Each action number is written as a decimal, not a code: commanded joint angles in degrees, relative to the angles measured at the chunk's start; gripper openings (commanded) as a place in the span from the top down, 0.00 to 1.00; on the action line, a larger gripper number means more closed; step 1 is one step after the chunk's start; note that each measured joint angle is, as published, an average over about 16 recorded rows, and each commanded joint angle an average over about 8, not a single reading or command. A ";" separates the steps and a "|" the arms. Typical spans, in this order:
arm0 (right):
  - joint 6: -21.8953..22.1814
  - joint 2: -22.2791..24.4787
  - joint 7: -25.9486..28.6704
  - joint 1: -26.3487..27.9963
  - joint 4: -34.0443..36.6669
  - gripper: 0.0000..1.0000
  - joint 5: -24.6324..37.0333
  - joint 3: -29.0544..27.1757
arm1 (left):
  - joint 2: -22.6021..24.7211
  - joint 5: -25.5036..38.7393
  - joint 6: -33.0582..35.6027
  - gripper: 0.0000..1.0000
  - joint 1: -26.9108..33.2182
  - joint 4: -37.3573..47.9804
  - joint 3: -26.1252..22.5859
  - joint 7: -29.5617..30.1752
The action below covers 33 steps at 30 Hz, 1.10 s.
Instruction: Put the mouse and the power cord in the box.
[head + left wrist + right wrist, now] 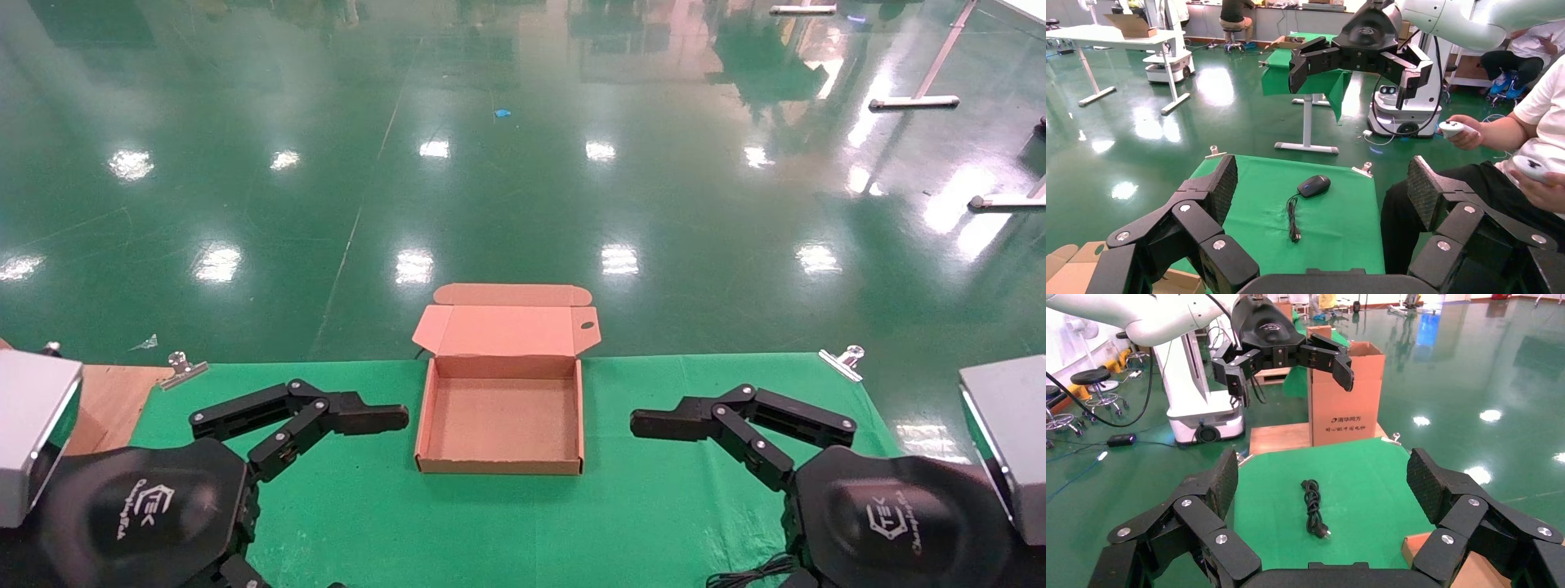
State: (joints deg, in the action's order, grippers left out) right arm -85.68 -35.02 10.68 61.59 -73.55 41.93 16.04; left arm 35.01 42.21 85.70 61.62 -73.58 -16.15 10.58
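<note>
Head view shows the box (500,423) standing open in the middle of the green tabletop (670,523), its lid (507,328) folded back over the far edge and its inside bare cardboard. The left hand (384,418) hangs just beside the box on its left, and the right hand (654,425) hangs just beside it on the right; both point inward at the box, neither touching it. In the left wrist view the left hand (1321,184) has its fingers (1220,187) spread wide and grasps nothing; past them the mouse (1314,185) lies on the green cloth at the tabletop's right end, its thin cable (1292,219) trailing from it in a loose bundle toward the camera. The right hand appears above it in that view, released as well. In the right wrist view the right hand (1321,478) is likewise spread with nothing between its fingers (1431,484); beyond them the power cord (1313,508) lies coiled in a narrow bundle on the cloth at the tabletop's left end, well apart from the box. Behind it stands a larger brown carton (1346,395) on a wooden surface beside the tabletop
</note>
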 commanded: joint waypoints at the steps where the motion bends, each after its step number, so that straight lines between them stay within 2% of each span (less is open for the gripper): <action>1: 0.02 -0.02 0.05 -0.02 0.00 0.00 -0.06 0.00 | 0.03 -0.23 -0.02 0.00 -0.01 0.07 0.06 0.07; 6: -0.38 0.29 -1.01 0.41 0.30 0.00 1.73 0.41 | 0.08 3.90 -0.21 0.00 0.62 0.09 -1.33 -0.89; 10: -1.90 0.15 -3.64 2.04 2.47 0.00 6.97 2.34 | 1.31 10.16 -0.61 0.00 1.84 2.74 -3.93 -2.15; 15: -4.12 -2.04 -8.33 6.69 7.26 0.00 17.24 7.52 | 3.81 16.46 0.32 0.00 4.28 9.28 -7.26 -3.87; 20: -4.48 -5.96 -14.35 13.07 12.71 0.00 29.54 14.71 | 6.46 24.07 1.70 0.00 8.12 16.67 -10.98 -7.49; 27: -2.84 -13.22 -23.64 21.78 22.67 0.00 47.14 24.14 | 10.03 37.02 1.39 0.00 14.65 28.16 -16.81 -14.83; 33: 0.52 -19.16 -30.48 26.44 32.15 0.00 57.92 29.48 | 13.88 48.42 -1.13 0.00 19.88 37.79 -22.20 -22.78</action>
State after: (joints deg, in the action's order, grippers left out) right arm -84.66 -53.73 -19.35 87.26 -42.00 99.04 45.09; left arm 48.77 89.37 84.43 80.95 -35.99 -37.80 -11.86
